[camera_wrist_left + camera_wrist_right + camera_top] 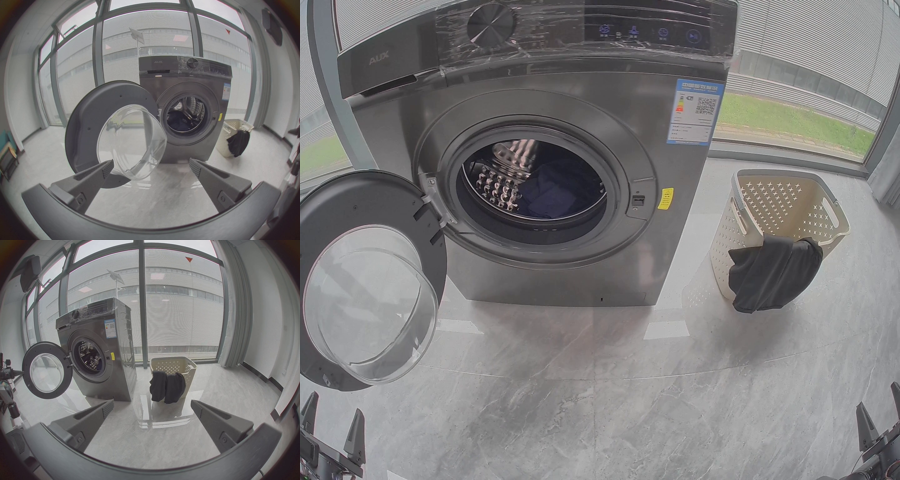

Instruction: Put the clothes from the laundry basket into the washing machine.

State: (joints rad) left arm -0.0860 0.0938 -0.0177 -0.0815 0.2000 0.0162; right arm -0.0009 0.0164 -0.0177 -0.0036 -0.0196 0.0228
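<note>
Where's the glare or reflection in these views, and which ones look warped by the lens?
Head view: the film on top of the washing machine glints, and the glossy floor mirrors its front. Left wrist view: strong fisheye bends the window frames, corners go dark. Right wrist view: same warp; floor reflects the laundry basket and its dark clothes.

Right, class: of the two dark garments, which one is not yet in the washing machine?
The black garment draped over the near rim of the laundry basket, hanging outside. The dark blue garment already lies inside the washing machine.
</note>
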